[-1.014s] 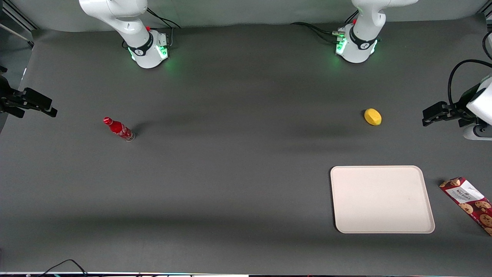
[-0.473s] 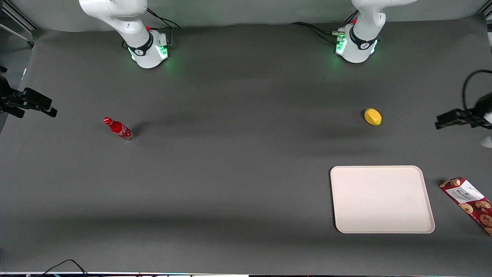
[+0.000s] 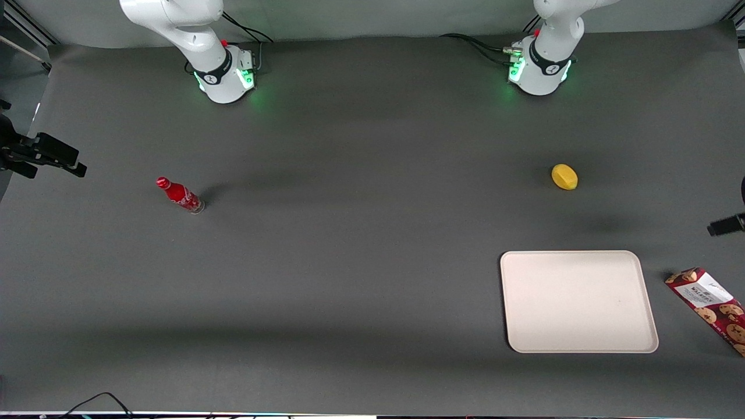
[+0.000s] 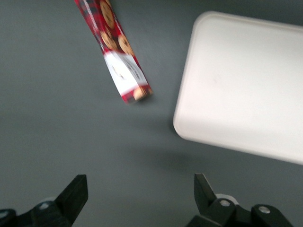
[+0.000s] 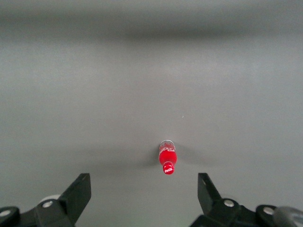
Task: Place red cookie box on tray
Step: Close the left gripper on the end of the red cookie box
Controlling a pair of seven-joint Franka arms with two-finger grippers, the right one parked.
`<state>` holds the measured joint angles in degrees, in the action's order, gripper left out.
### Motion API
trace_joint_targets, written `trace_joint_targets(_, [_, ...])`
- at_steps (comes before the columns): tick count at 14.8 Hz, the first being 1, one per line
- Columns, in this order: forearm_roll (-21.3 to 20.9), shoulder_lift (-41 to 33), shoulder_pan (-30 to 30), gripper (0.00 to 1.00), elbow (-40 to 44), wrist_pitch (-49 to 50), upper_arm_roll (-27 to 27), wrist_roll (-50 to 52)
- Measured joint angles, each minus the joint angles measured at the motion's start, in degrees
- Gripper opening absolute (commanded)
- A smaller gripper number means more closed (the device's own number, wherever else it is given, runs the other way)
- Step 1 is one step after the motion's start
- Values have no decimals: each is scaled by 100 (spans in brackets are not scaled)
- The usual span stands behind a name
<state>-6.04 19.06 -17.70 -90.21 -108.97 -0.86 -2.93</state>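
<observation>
From the front I see the red cookie box [image 3: 711, 308] flat on the table just beside the tray [image 3: 579, 301], apart from it, its nearer end cut off at the frame edge. Only a dark tip of my gripper [image 3: 726, 225] shows here, farther from the camera than the box. A lemon [image 3: 564, 176] and a red bottle [image 3: 180, 195] sit well apart.

My left wrist camera shows more — the gripper [image 4: 141, 194] with fingers spread wide over bare table, box [image 4: 115, 51] and tray [image 4: 246, 90] both partly cropped.

The right wrist camera catches only the bottle [image 5: 167, 158].
</observation>
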Motion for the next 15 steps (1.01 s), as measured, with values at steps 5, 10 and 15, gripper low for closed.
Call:
trace_joint_targets(5, [6,879,-414,100,234,-1106,-4,0])
trace_joint_targets(10, [8,1812,-558,100,1019,-1154,-9,4])
trace_joint_targets(15, [9,2357,-705,100,1223,-2190,-17,2])
